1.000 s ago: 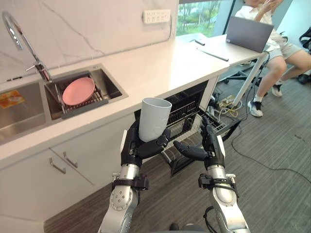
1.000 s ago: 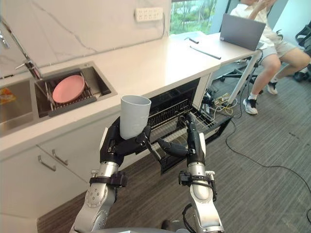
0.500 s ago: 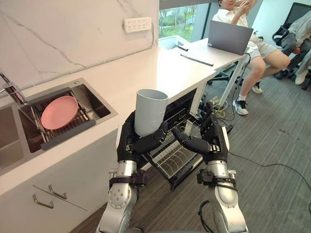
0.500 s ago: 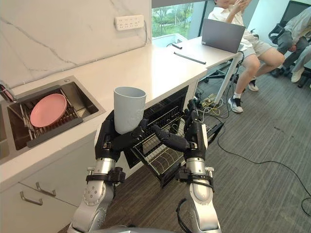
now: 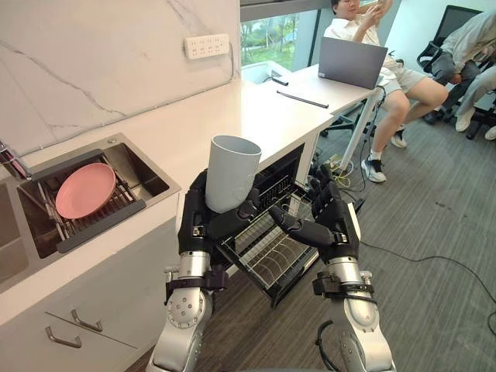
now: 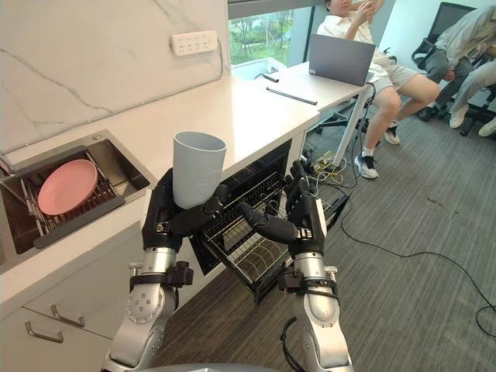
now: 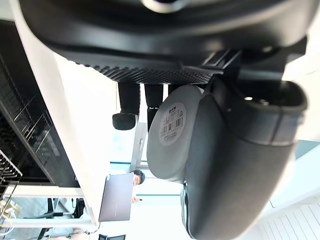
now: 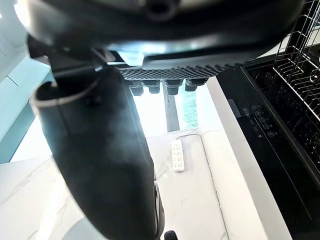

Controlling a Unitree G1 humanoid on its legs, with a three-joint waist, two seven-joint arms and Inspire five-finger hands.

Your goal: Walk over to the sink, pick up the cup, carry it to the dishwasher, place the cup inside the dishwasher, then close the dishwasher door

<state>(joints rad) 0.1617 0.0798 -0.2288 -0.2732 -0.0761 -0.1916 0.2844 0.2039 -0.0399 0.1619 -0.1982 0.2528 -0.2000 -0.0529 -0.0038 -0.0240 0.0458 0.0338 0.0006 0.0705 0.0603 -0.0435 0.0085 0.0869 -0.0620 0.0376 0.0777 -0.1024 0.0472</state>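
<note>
- While the cup (image 5: pixel 232 174) hangs upright just above the open front of the dishwasher (image 5: pixel 304 159), the first half of the job looks finished: it is out of the sink and has been brought across.
- Left hand (image 5: pixel 200 225): fingers and thumb are curled round the cup's lower half, and the left wrist view shows its base uncovered, with a barcode label on it.
- Right hand (image 5: pixel 332 226): it hovers just beside the cup, over the dishwasher's rack (image 5: pixel 267 252), with fingers loosely spread, thumb pointing toward the cup, and nothing in it.
- The rack is drawn out in front of the dishwasher, below both hands, and its wire floor looks free to take the cup.
- Along the counter (image 5: pixel 232 116), the sink (image 5: pixel 151 178) lies well to the dishwasher's left, with a pink plate (image 5: pixel 85 190) inside it.
- Left to do, as I judge it: lower the cup into the rack, let go, pull both hands clear, then shut the door, which cannot close while the rack sticks out.
- Past the dishwasher's far side, a person (image 5: pixel 403 70) sits at a laptop (image 5: pixel 353 62), well apart from the work.
</note>
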